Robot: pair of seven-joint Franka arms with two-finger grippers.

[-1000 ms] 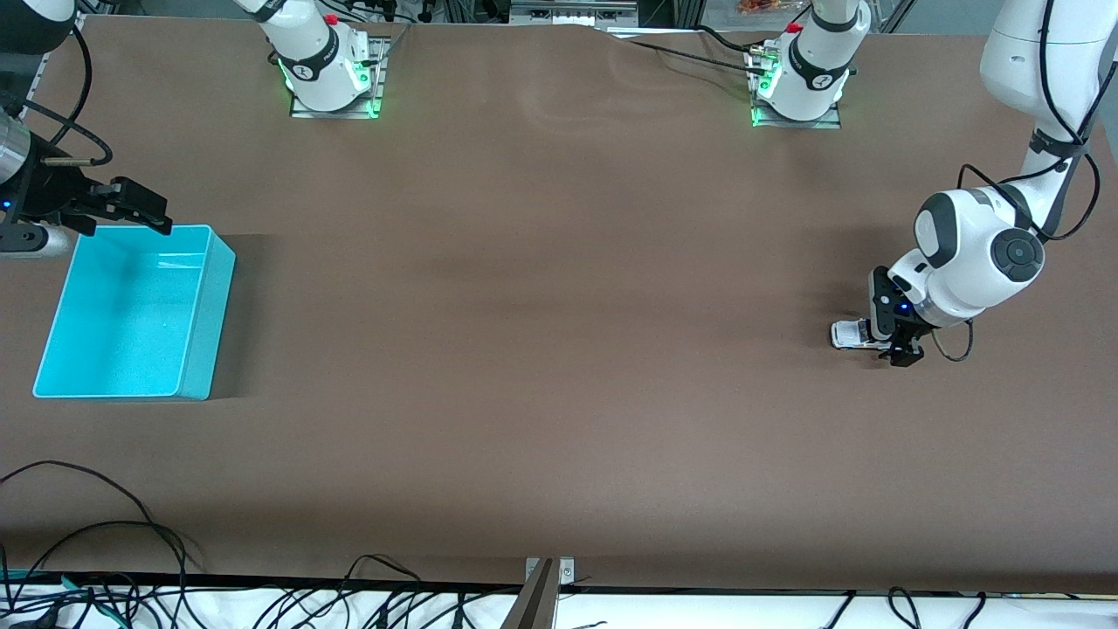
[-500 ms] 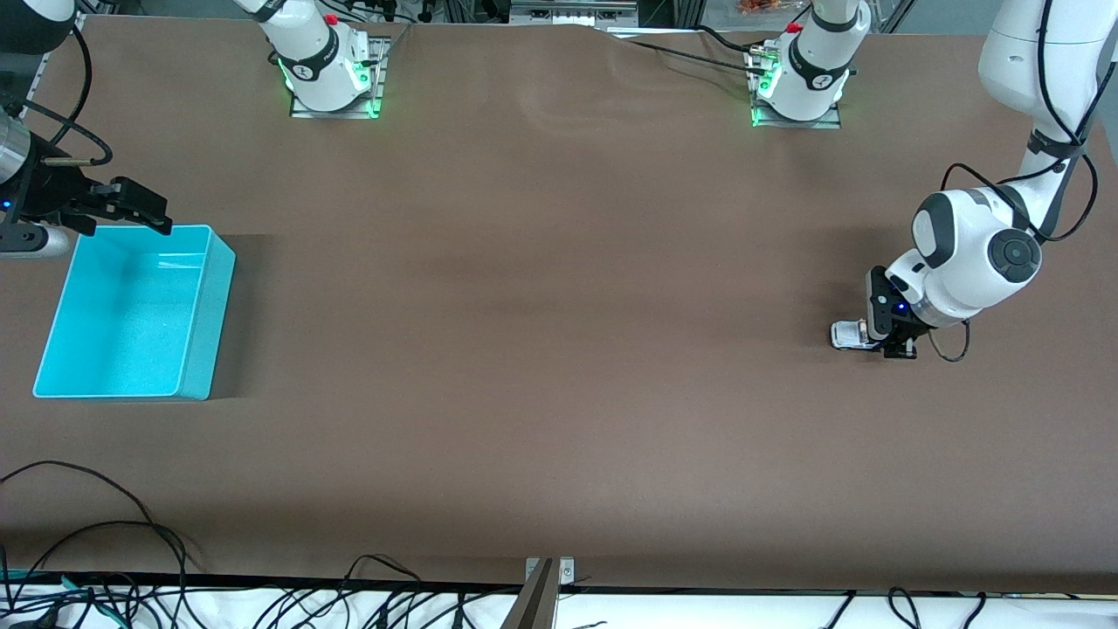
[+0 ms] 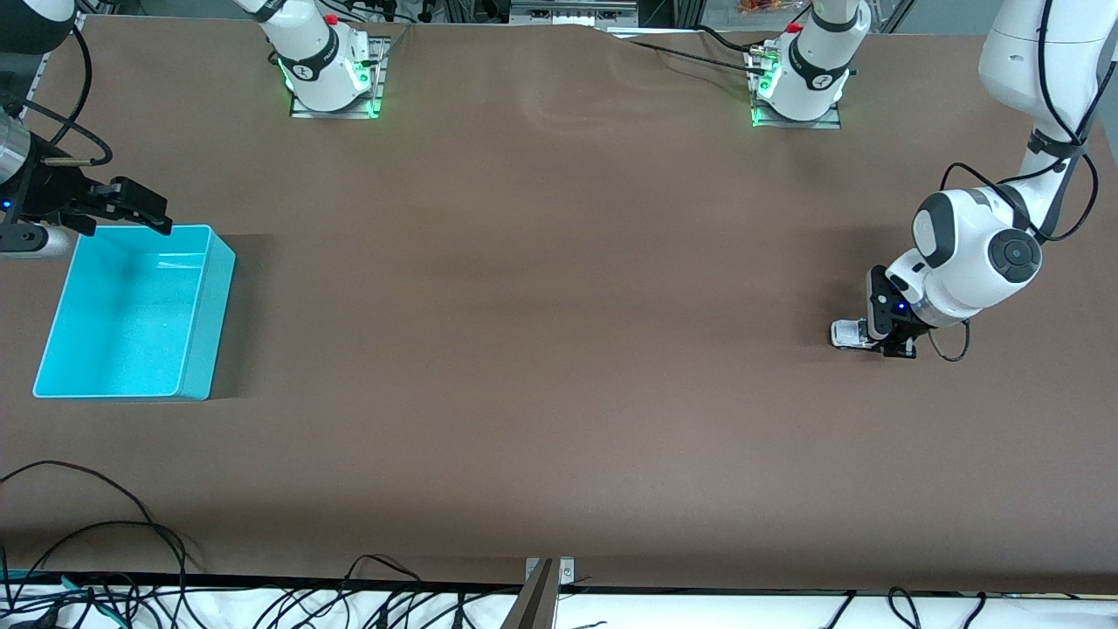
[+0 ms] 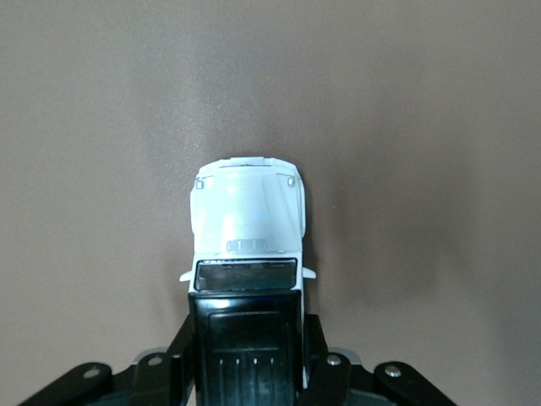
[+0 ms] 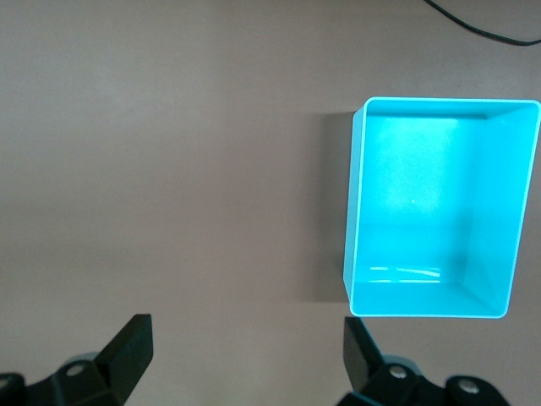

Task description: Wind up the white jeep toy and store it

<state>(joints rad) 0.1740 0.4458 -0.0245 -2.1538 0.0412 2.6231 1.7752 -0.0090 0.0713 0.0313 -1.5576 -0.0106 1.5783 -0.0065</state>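
The white jeep toy (image 3: 845, 333) stands on the brown table near the left arm's end. In the left wrist view its white hood (image 4: 246, 216) points away from the hand and its black roof lies between the fingers (image 4: 184, 340). My left gripper (image 3: 878, 337) is down at the table and shut on the jeep's rear sides (image 4: 246, 320). My right gripper (image 3: 144, 210) is open and empty, held above the table beside the corner of the turquoise bin (image 3: 210, 288) that is farthest from the front camera. It waits there (image 5: 245, 338). The bin (image 5: 355, 211) is empty.
Both arm bases (image 3: 332, 74) (image 3: 799, 79) stand along the table edge farthest from the front camera. Loose black cables (image 3: 105, 559) lie at the table edge nearest to that camera. Bare brown table (image 3: 541, 306) lies between jeep and bin.
A second ago the left gripper shifted a little over the jeep's rear. In the last half second nothing has moved. The right arm has stayed still.
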